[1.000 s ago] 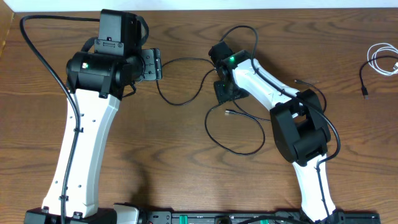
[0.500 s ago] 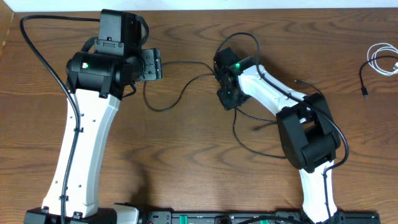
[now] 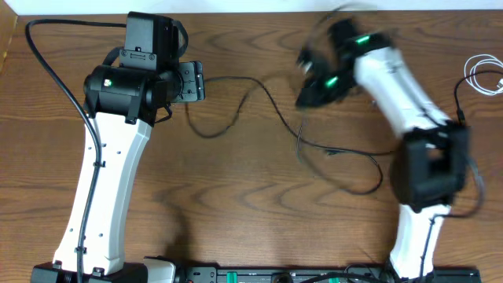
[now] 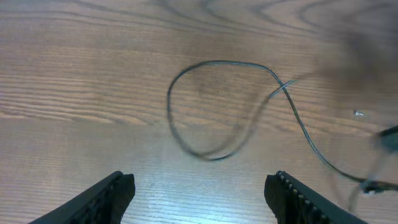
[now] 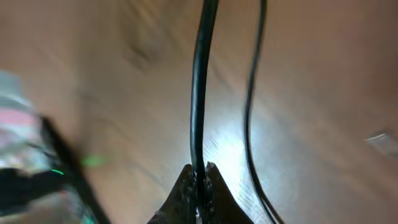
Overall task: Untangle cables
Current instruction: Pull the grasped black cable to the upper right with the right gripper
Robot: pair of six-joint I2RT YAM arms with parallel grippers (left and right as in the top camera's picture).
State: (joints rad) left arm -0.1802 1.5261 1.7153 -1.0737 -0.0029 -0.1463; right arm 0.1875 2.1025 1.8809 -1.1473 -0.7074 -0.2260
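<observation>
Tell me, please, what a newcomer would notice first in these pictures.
The right arm catches the eye first: it is blurred in the upper right of the overhead view, and the right fingers are shut on a black cable. The left fingers stand open above a loop of thin black cable on the wood. A coiled white cable lies at the right edge.

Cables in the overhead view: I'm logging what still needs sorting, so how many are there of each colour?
Black cables: 2, the long black cable mid-table, pinched in the right gripper, and the short black cable near the right edge; the mid-table strands might be more than one.
White cable: 1
Total: 3
</observation>
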